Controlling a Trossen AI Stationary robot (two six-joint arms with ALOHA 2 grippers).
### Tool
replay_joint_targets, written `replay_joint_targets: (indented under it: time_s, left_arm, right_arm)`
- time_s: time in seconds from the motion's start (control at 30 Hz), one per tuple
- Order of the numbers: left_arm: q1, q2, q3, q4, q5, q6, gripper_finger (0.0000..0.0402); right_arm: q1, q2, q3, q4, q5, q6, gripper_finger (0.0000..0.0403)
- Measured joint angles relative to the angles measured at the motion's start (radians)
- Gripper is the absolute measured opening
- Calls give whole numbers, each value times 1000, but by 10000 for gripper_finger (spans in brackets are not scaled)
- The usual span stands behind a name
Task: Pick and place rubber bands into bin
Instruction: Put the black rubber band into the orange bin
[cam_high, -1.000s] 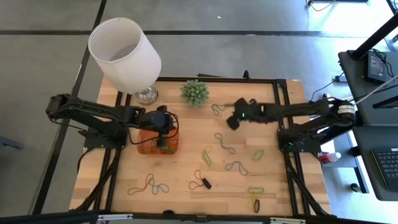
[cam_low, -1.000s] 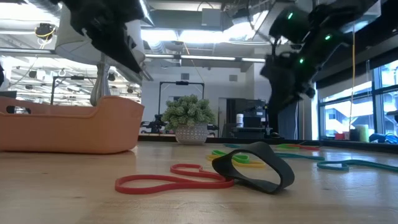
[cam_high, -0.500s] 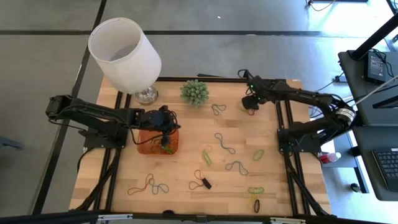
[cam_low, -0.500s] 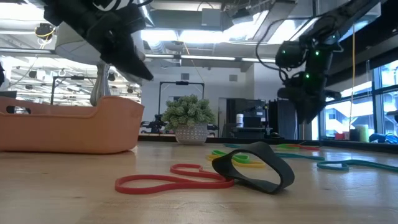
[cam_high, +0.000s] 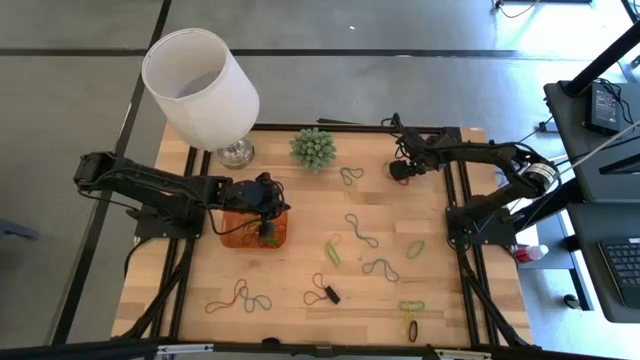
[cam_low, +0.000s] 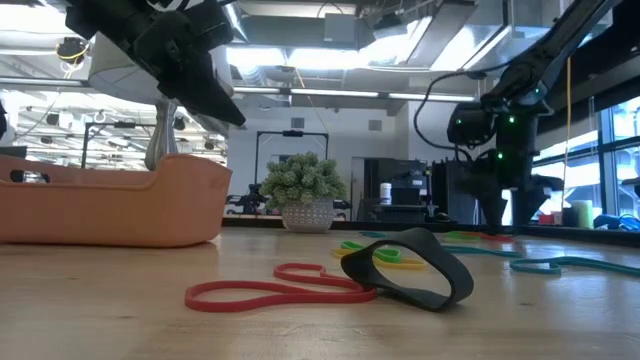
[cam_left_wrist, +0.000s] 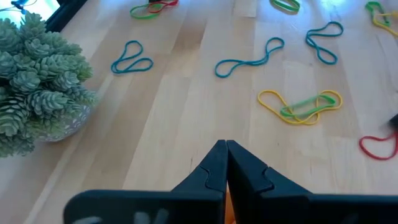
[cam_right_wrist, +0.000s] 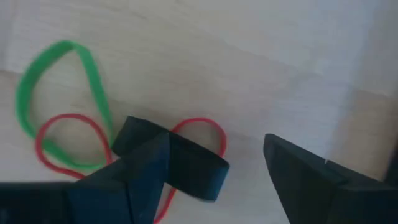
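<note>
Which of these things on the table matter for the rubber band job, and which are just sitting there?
Part of the job:
- rubber bands, loose across the table
- orange bin
- left gripper, shut, over the bin
- right gripper, open, over red and green bands at the far edge

Just sitting there:
- lamp
- small potted plant

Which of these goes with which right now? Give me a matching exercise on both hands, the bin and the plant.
Things:
1. left hand
2. right hand
3. bin
4. plant

States:
A. beside the lamp
B. open, over red and green rubber bands near the table's far right corner
C. shut, above the bin
D. orange, on the table's left half

Pairs: 1-C, 2-B, 3-D, 4-A
</note>
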Motion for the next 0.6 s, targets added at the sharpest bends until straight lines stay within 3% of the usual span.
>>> replay_joint_targets:
  time_s: [0.17,0.5,0.6]
  left_arm:
    - [0,0,0,0,0,-7,5]
    - [1,0,0,0,-1,-33,4]
    - [1,0,0,0,-1,-34,5]
  right_arm:
    - [0,9,-11,26,-22,1,224]
    - [25,6,-12,22,-61,-14,26]
    - [45,7,-8,10,-27,-29,11]
